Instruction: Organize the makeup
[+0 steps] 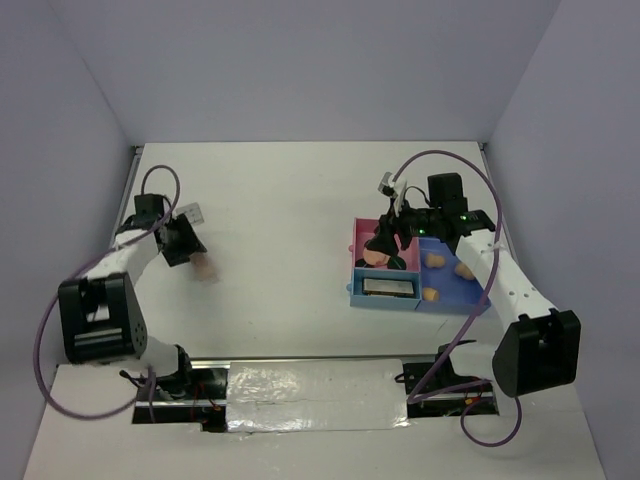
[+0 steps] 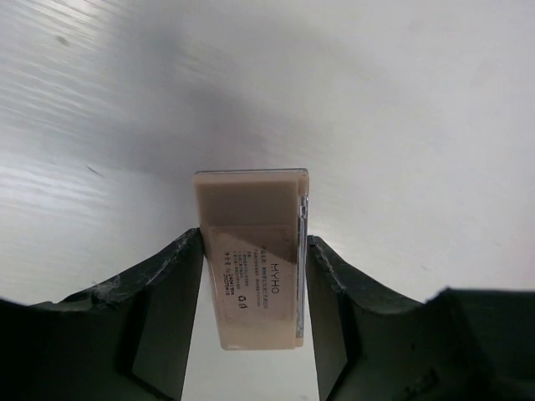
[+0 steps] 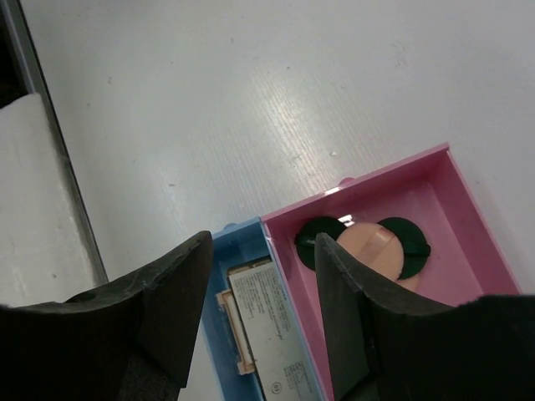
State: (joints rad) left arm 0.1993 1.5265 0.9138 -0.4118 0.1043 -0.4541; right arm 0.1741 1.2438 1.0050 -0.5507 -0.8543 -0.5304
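The beige palette (image 2: 255,259) is held over the table (image 1: 280,200), on the left side and well apart from the tray (image 1: 382,304). It is bracketed by the left gripper (image 2: 255,242), whose jaws are set against its two long sides with no gap seen, so it is judged grasped.

In the tray, two dark green discs (image 3: 405,241) and a peach pad (image 3: 370,244) are lodged in the pink compartment. A second palette (image 3: 269,317) is lodged in one blue compartment and three peach sponges (image 1: 435,259) in another.

The right gripper (image 3: 261,251) is held over the tray, released and empty. No other loose item is seen. The task is judged nearly complete, with only this palette's transfer outstanding.
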